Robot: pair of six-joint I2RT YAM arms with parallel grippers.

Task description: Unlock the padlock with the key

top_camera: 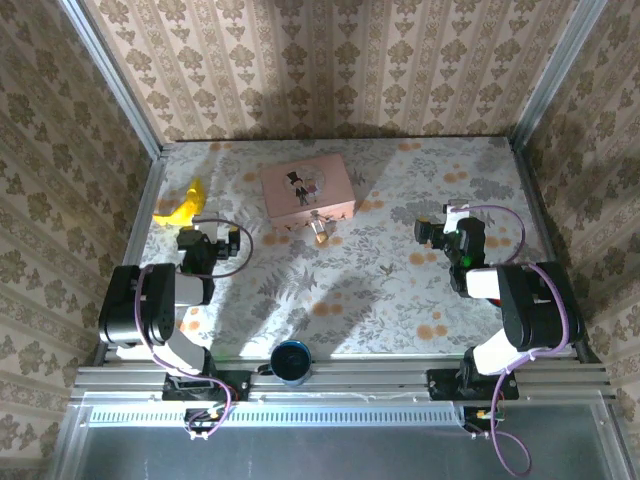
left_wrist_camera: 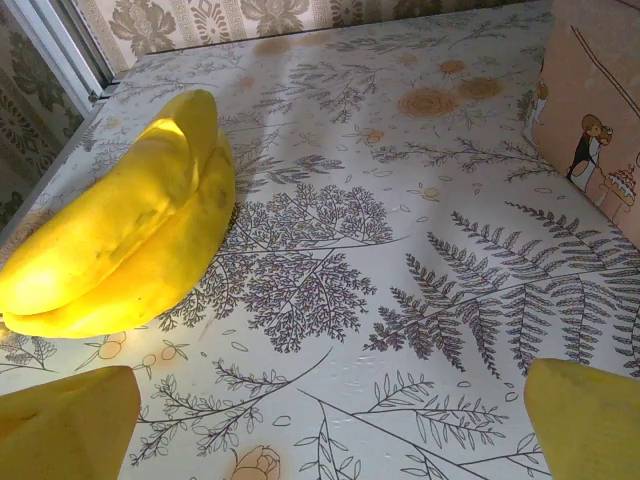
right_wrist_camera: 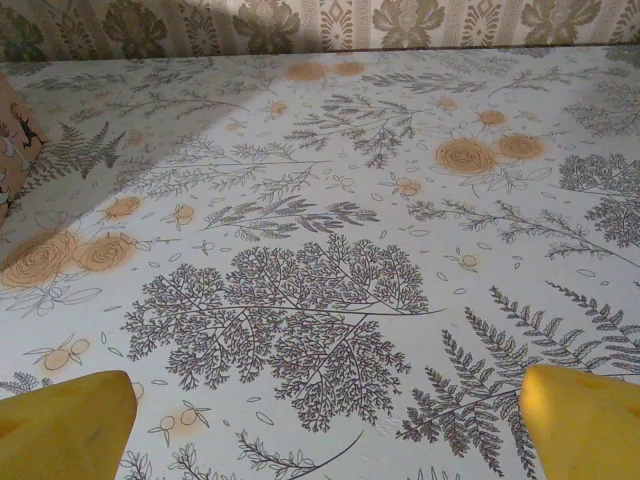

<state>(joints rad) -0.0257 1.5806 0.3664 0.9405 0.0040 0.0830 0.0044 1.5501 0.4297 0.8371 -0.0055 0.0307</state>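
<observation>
The padlock [top_camera: 320,229] (tiny, silvery) lies just beside the box [top_camera: 308,188], at its 6 o'clock. The left claw [left_wrist_camera: 322,432] gapes wide and holds nothing, with a banana [left_wrist_camera: 125,240] at its 10 o'clock. The right claw [right_wrist_camera: 325,432] is equally wide and empty above the table [right_wrist_camera: 330,200].

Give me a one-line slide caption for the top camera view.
Left gripper and right gripper open, flanking the pink box; padlock at its near edge, banana at left.

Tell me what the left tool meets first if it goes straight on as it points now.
Probably just bare table: the left tool aims between the banana and the pink box, though depth is unclear.
</observation>
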